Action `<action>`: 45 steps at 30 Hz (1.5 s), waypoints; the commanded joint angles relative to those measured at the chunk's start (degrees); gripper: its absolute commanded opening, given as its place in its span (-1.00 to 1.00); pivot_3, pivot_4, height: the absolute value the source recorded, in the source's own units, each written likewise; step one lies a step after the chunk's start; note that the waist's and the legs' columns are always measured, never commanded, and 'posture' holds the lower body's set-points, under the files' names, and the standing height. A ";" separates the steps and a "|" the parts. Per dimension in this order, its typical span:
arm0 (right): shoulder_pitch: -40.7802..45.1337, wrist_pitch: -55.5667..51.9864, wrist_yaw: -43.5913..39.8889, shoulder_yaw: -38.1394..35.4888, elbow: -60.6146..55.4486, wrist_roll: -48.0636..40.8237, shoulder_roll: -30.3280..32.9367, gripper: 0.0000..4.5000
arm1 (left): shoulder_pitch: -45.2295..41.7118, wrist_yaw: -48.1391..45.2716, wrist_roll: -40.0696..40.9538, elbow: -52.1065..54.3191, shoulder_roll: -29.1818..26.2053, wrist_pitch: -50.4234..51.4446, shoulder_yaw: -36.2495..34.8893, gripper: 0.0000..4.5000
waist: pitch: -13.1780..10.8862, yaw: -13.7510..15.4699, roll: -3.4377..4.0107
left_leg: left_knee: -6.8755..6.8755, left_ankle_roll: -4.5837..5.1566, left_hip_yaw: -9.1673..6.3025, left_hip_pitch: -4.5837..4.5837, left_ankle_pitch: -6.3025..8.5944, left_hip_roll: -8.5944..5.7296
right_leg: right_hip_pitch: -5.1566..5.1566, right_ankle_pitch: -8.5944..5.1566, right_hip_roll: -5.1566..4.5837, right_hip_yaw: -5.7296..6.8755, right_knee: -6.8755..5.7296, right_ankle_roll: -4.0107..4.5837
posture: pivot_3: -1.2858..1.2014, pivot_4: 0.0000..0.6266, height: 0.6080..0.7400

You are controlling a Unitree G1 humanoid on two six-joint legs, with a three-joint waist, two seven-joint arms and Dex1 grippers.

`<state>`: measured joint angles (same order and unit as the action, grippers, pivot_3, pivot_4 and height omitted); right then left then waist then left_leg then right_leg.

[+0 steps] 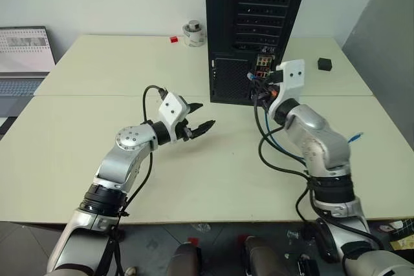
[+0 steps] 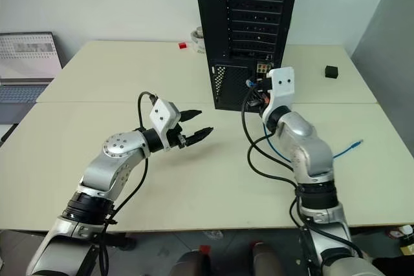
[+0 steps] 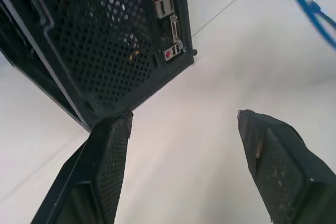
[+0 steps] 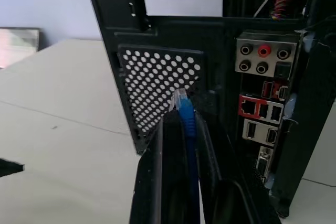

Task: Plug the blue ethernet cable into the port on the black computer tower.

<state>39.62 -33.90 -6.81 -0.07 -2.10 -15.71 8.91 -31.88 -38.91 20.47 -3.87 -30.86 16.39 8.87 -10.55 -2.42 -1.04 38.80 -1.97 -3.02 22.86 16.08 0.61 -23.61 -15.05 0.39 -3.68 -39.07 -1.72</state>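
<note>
The black computer tower (image 1: 255,17) stands upright at the back of the table with its rear facing me. My right gripper (image 4: 181,116) is shut on the blue ethernet cable (image 4: 186,124), whose clear plug (image 4: 180,98) sticks out past the fingertips, just in front of the mesh grille. The red-framed port (image 4: 249,107) sits in the connector strip, apart from the plug and to one side of it. The cable trails back across the table to its free end (image 1: 354,138). Left of the tower, my left gripper (image 1: 204,115) hovers open over the table with nothing in it.
A laptop (image 1: 22,56) sits off the table's far left. Left of the tower, at the back, lie a white roll (image 1: 193,33) and a small red piece (image 1: 173,39). A small black cube (image 1: 325,64) rests at the back right. Black arm cables (image 1: 265,147) loop by the right arm.
</note>
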 commanded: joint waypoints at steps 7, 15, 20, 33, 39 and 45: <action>3.32 7.50 8.70 0.19 4.75 8.76 -4.19 -1.00 | -6.88 6.45 1.17 4.96 3.38 13.38 -5.95 0.51 | 0.00 0.06 0.00 | -0.01 -0.01 0.01 0.00 0.00 -0.01 | -0.02 0.00 -0.02 -0.04 0.00 0.00 | 0.03 -0.52 1.00; 2.12 7.99 13.22 -0.01 4.86 11.45 -7.73 -1.00 | -8.55 8.68 -0.29 5.77 4.90 15.73 -6.23 0.51 | 0.00 0.05 0.00 | -0.02 -0.01 0.08 0.01 0.00 -0.01 | -0.07 0.01 -0.03 -0.12 -0.01 0.01 | 0.03 -0.52 1.00; 1.94 8.53 14.92 -1.04 5.72 11.90 -8.85 -1.00 | -9.00 8.90 -0.85 6.11 5.28 16.13 -6.29 0.51 | 0.00 0.06 0.00 | -0.04 -0.01 0.10 0.01 -0.01 -0.02 | -0.09 0.01 -0.03 -0.14 -0.02 0.01 | 0.03 -0.52 1.00; 3.19 9.73 15.47 -3.48 9.15 11.34 -10.49 -1.00 | -8.14 1.10 0.19 7.59 3.98 15.29 -5.28 0.51 | 0.00 0.00 0.00 | -0.04 -0.01 0.13 0.02 0.00 -0.02 | -0.11 0.01 -0.03 -0.16 -0.01 0.01 | 0.03 -0.52 1.00; 4.16 10.34 15.19 -3.55 9.98 11.27 -10.92 -1.00 | -8.33 -1.59 -0.80 6.38 3.20 14.10 -5.19 0.51 | 0.00 -0.14 0.00 | -0.06 -0.01 0.15 0.02 -0.01 -0.01 | -0.12 0.01 -0.02 -0.19 -0.02 0.01 | 0.03 -0.52 1.00; 4.37 10.14 14.98 -3.32 9.68 11.29 -11.48 -1.00 | -8.27 -2.48 -1.62 6.19 3.18 13.72 -5.22 0.51 | 0.00 -0.16 0.00 | -0.06 -0.01 0.15 0.03 -0.01 -0.01 | -0.13 0.01 -0.02 -0.19 -0.01 0.01 | 0.03 -0.52 1.00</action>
<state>42.07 -25.16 8.39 -3.26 9.21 -4.09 -2.34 -39.34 -40.85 19.11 1.58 -27.31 31.63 4.27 -10.55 -2.59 -1.04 38.74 -1.98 -2.88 22.89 16.07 0.60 -23.74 -15.04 0.37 -3.87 -39.08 -1.71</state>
